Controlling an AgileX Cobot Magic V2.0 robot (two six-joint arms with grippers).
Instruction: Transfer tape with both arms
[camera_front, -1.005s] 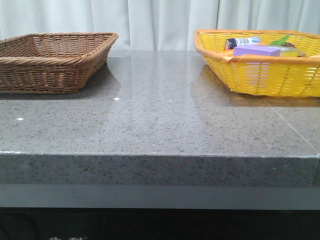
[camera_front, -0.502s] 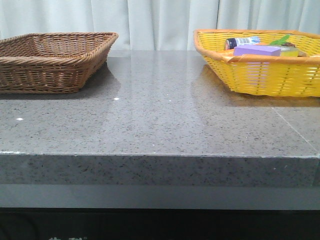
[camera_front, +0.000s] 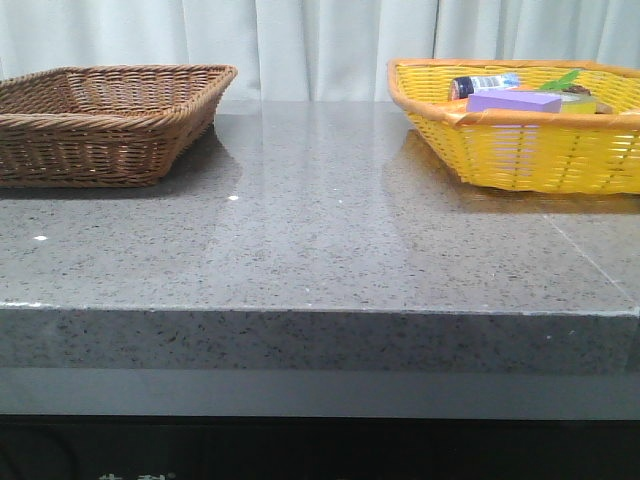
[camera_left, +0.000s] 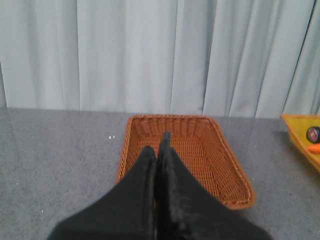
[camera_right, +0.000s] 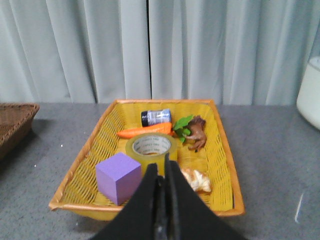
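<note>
While the tape (camera_right: 149, 146) lies in the yellow basket (camera_right: 80, 186), beyond the right gripper (camera_right: 161, 176), both grippers' jaws are pressed together.

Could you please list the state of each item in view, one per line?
Left tool: shut, holding nothing, above the table.
Right tool: shut, holding nothing.
Tape: lying flat in the yellow basket, untouched.
Purple block: resting in the yellow basket beside the tape.
Carrot: lying on its side behind the tape.
Small jar: lying on its side.
Brown basket: empty.
</note>
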